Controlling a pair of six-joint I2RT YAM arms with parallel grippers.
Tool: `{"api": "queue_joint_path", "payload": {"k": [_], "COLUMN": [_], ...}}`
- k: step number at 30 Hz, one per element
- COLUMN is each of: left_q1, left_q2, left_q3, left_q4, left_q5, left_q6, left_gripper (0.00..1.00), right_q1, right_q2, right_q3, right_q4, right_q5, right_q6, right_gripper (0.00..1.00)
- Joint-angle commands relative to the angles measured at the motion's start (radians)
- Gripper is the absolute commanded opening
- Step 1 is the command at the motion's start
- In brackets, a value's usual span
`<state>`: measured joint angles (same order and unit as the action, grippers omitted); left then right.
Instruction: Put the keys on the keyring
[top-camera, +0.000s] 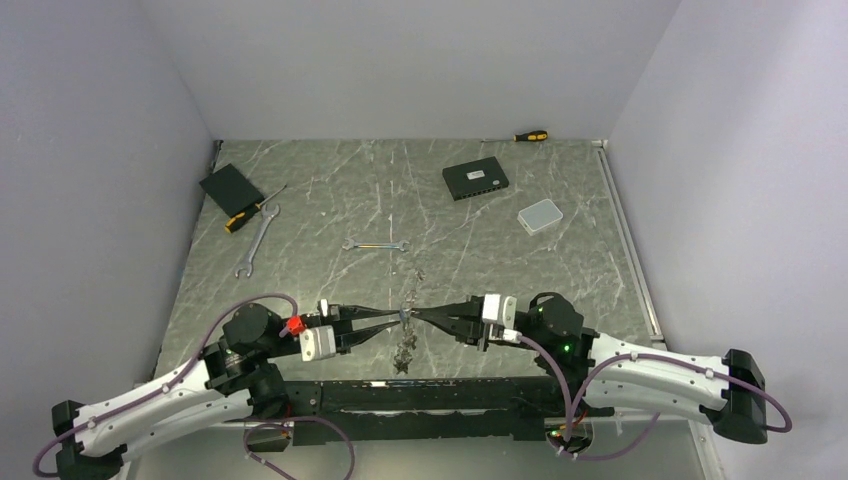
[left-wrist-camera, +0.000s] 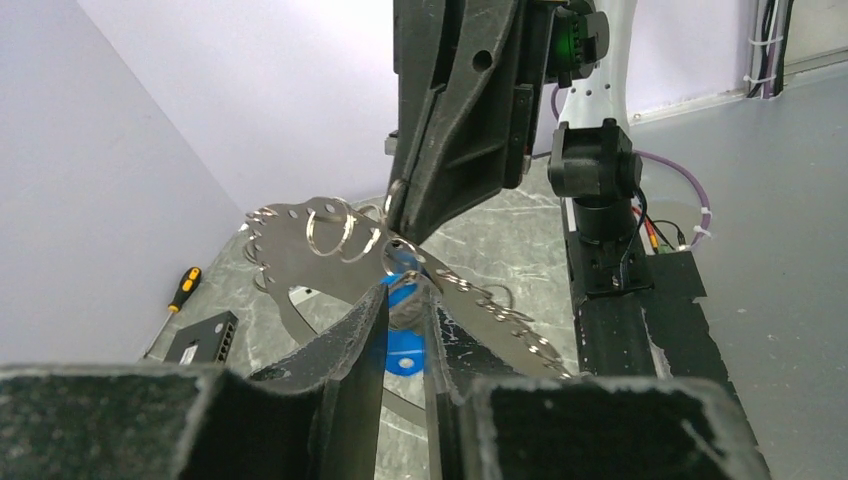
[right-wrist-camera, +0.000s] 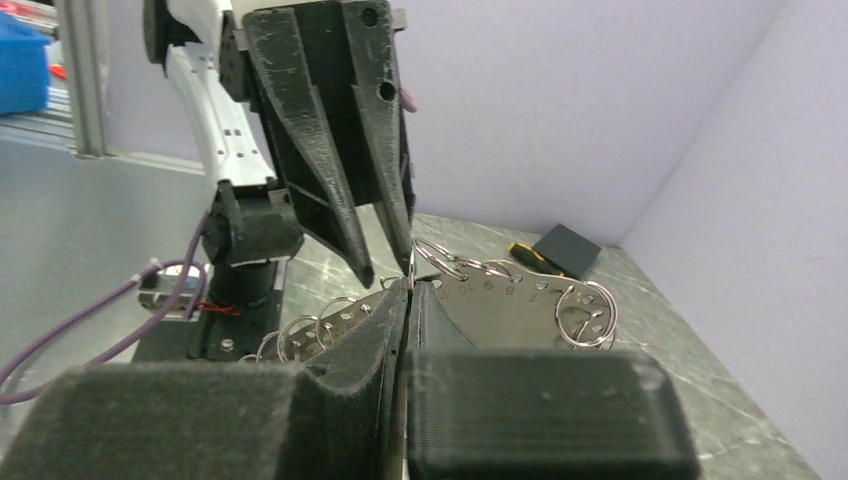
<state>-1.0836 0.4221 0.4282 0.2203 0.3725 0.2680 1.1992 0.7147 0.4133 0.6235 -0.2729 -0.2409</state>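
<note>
The left gripper (left-wrist-camera: 405, 298) stands slightly open and empty, with a blue-tagged key (left-wrist-camera: 403, 352) just beyond its tips. Just beyond its tips the keyring (left-wrist-camera: 300, 250) hangs aloft, clamped in the fully closed right gripper (right-wrist-camera: 413, 288). Threading wants the right arm steady and the left easing in slowly.

Marbled table (top-camera: 330, 200) carries spanners (top-camera: 375, 245), screwdrivers (top-camera: 530, 136), boxes (top-camera: 476, 180).

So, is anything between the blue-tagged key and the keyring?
Nothing visible. The blue-tagged key hangs just in front of the empty left gripper, right at the keyring, which the right gripper pinches from the opposite side.
</note>
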Motion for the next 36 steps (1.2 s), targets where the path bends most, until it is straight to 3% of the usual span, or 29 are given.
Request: {"api": "queue_joint_path", "payload": {"k": [1, 8, 24, 36], "left_q1": [-0.004, -0.004, -0.004, -0.004], "left_q2": [0.009, 0.046, 0.057, -0.120], "left_q3": [-0.011, -0.003, 0.004, 0.012], "left_q4": [0.094, 0.090, 0.048, -0.127], "left_q5": [-0.022, 0.003, 0.050, -0.123], "left_q6": [-0.023, -0.016, -0.005, -0.040], "left_gripper": [0.24, 0.25, 0.40, 0.43], "right_q1": [-0.003, -0.003, -0.004, -0.004], "right_q2": [0.002, 0.012, 0.005, -0.006], "right_q3": [0.047, 0.056, 0.068, 0.064], "right_q4": [0.084, 0.081, 0.062, 0.064], "right_q5": [-0.071, -0.085, -0.051, 0.001], "right_q6": [0.039, 0.051, 0.042, 0.038], "right_gripper": [0.00, 0.00, 0.00, 0.00]}}
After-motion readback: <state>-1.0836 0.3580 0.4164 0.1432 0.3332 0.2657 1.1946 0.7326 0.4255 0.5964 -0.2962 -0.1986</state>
